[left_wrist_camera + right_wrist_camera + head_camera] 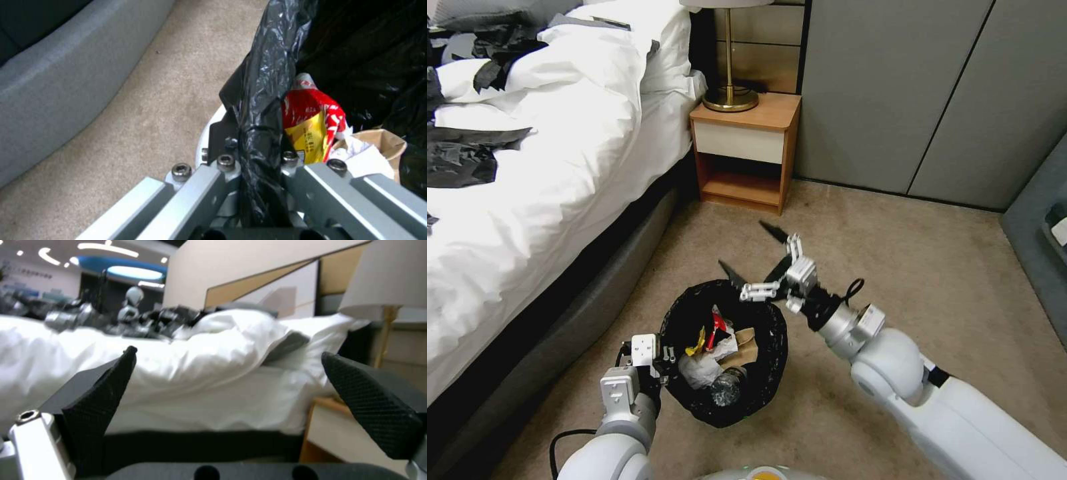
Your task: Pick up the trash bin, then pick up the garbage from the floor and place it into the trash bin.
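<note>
clamped on the near-left rim of the trash bin [728, 407], the left gripper [662, 357] has its fingers pinched tight over the black liner [262, 100] and the white rim under it. that bin hangs low in front of the robot above the carpet [894, 267], mouth tipped a little toward the robot, just beside the grey bed base [594, 293]. inside lie a red packet [313, 106] standing roughly upright, a yellow wrapper [309, 140] against it, a brown paper bag [385, 140], crumpled white tissue [700, 370] and a clear bottle [727, 390] lying near the bin's near wall; the bottle's long axis cannot be made out.

just past the bin's far rim, the right gripper [754, 252] hovers above the carpet with its black fingers [102, 393] spread wide and nothing between them, pointing toward the bed [547, 167] and the wooden nightstand [747, 150] with its brass lamp [730, 93].
</note>
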`<state>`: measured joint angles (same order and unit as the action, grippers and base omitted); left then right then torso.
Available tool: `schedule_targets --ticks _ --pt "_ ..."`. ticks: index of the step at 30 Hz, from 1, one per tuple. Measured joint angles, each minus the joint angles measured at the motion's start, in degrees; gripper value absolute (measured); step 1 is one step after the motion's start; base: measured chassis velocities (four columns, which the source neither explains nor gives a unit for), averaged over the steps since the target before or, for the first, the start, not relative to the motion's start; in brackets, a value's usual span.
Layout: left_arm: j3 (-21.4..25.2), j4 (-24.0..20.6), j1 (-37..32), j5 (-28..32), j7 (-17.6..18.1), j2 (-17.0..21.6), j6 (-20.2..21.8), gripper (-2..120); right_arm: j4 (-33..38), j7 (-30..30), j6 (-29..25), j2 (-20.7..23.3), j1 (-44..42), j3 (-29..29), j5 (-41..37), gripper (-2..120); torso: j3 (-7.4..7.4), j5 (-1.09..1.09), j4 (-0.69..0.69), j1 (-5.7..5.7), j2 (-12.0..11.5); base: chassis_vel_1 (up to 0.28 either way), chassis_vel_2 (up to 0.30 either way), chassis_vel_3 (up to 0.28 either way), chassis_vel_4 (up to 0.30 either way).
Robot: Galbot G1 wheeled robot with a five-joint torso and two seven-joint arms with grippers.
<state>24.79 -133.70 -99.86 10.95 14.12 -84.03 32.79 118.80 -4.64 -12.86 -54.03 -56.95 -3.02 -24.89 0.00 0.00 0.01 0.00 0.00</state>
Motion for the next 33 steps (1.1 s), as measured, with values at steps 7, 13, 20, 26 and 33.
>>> schedule_targets --ticks 7,13,20,26,33 --pt "0.5 0.8 0.7 0.8 0.0 0.5 0.0 0 7.0 2.9 0.3 -2.0 -7.2 12.3 -1.2 100 0.0 -0.01 -0.01 0.0 0.0 0.0 0.0 0.0 0.0" --pt "0.6 1.0 1.1 1.7 0.0 0.9 0.2 0 10.8 3.6 -2.8 -7.4 -20.3 25.1 4.1 100 0.0 0.0 -0.02 0.0 0.0 0.0 0.0 0.0 0.0" --pt "1.1 0.4 0.9 2.8 0.1 1.6 0.3 0 10.1 6.2 -4.0 -14.7 -29.0 29.9 11.1 100 0.0 -0.01 0.0 0.0 0.0 0.0 0.0 0.0 0.0" --pt "1.8 -0.4 0.5 3.8 0.3 2.2 0.4 0 6.0 9.7 -2.8 -16.8 -36.3 28.4 16.5 100 0.0 -0.01 -0.01 -0.01 0.0 0.0 0.0 0.0 0.0" --pt "1.8 -0.9 0.4 4.0 0.4 2.2 0.4 0 1.2 10.9 -3.0 -19.1 -38.5 25.3 17.9 100 0.0 -0.01 -0.01 0.0 0.0 0.0 0.0 0.0 0.0"
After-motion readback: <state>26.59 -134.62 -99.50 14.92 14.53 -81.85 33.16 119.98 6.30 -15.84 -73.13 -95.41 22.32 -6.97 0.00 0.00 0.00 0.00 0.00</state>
